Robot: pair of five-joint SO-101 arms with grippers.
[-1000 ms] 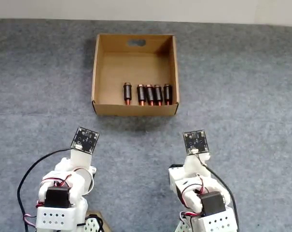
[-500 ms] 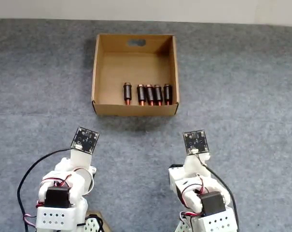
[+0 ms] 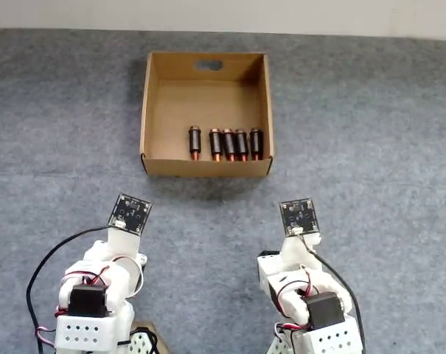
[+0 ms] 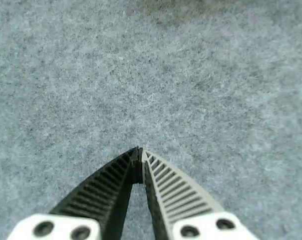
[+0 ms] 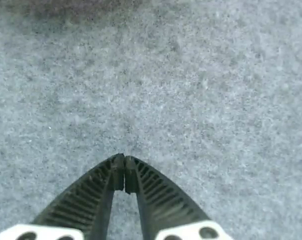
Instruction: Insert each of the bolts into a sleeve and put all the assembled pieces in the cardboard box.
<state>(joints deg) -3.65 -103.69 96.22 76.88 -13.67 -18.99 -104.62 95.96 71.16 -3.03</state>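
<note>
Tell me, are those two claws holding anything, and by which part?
Nothing is held: the left gripper and the right gripper are both shut empty.

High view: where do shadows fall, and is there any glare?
High view: the brown cardboard box throws a soft shadow on the grey felt table on its side toward the arms; no glare. Right wrist view: a darker band crosses the felt beyond the right gripper.

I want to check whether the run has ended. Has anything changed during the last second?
Nothing visibly changed. The five pieces lie in the box as before, and the left gripper and the right gripper stay shut and empty.
</note>
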